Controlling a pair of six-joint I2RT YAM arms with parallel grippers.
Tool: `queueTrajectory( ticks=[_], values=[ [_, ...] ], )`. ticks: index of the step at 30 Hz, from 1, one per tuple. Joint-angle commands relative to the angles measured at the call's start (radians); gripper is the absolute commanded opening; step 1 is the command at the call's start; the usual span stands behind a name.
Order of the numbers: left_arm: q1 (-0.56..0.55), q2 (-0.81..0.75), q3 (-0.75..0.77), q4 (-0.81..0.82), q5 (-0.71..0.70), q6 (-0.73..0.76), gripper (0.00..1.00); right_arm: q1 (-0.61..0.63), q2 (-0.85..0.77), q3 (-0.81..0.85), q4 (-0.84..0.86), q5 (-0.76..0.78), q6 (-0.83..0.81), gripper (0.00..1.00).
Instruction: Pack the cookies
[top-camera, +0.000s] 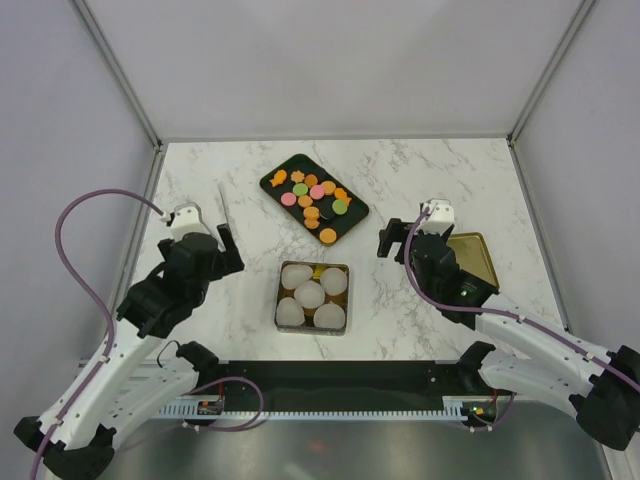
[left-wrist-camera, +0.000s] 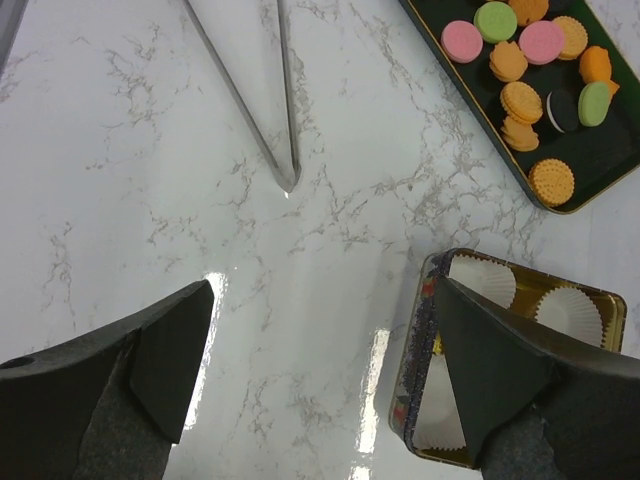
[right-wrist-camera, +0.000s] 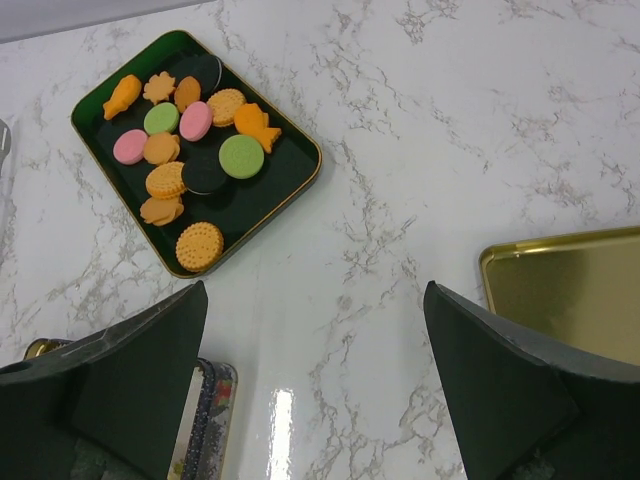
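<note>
The cookies (top-camera: 314, 195) lie in a dark green tray (top-camera: 350, 219) at the table's middle back: orange, pink, green and dark pieces. They also show in the left wrist view (left-wrist-camera: 530, 60) and the right wrist view (right-wrist-camera: 190, 130). My left gripper (top-camera: 200, 232) is open and empty over bare marble, left of the tin; in its own view (left-wrist-camera: 320, 370) only table lies between the jaws. My right gripper (top-camera: 415, 235) is open and empty between the tray and the gold lid, and its own view (right-wrist-camera: 315, 370) shows bare table.
A square tin (top-camera: 281, 297) holding several white paper cups (top-camera: 308, 294) stands in front of the tray; its rim (left-wrist-camera: 425, 330) is by my left gripper's right finger. A gold lid (top-camera: 475, 255) lies at the right. Metal tongs (top-camera: 222, 208) lie at the left.
</note>
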Motion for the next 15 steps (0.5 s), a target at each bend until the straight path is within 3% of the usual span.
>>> queueTrajectory(
  ticks=[1, 5, 9, 15],
  values=[
    [0.003, 0.029, 0.054, 0.006, -0.083, -0.018, 1.00, 0.003, 0.008, 0.002, 0.035, -0.015, -0.012, 0.98],
    [0.004, 0.102, 0.089, 0.042, -0.184, -0.028, 1.00, 0.003, 0.008, 0.003, 0.035, -0.036, -0.015, 0.98],
    [0.110, 0.289, 0.160, 0.127, -0.181, 0.030, 1.00, 0.002, 0.002, 0.003, 0.033, -0.056, -0.021, 0.98],
    [0.380, 0.571, 0.203, 0.284, 0.098, 0.099, 1.00, 0.002, -0.006, -0.010, 0.038, -0.050, -0.036, 0.98]
  ],
)
